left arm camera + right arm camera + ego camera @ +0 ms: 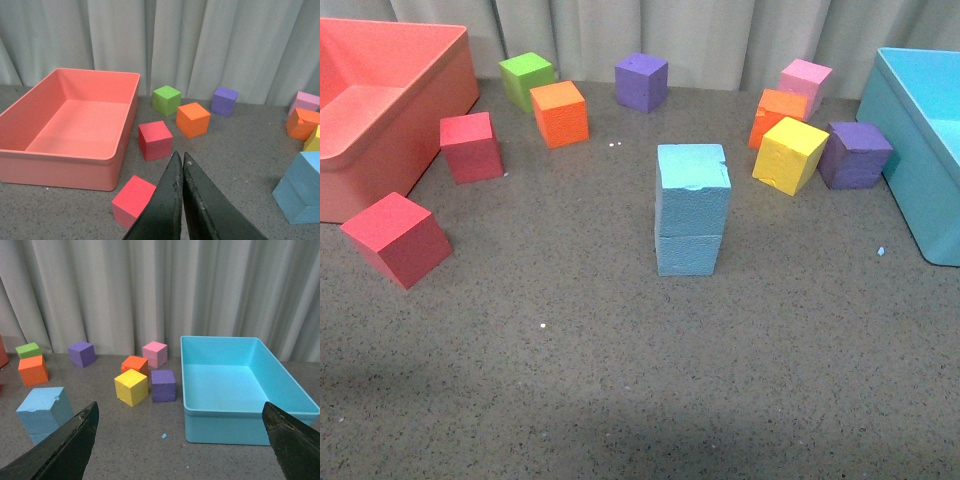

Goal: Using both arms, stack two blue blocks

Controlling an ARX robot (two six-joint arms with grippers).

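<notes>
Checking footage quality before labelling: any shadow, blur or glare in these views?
Front view: soft dark shadow across the near floor; blue blocks sharp. Left wrist view: shut left pincer slightly soft. Right wrist view: open right pincer fingertips blurred, bin crisp. No glare.

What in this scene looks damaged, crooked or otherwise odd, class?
The top blue block sits slightly twisted on the lower blue block, and its upper edge is chipped. The yellow cube also has a nicked front face. Small crumbs lie on the table. Nothing else stands out.
</notes>
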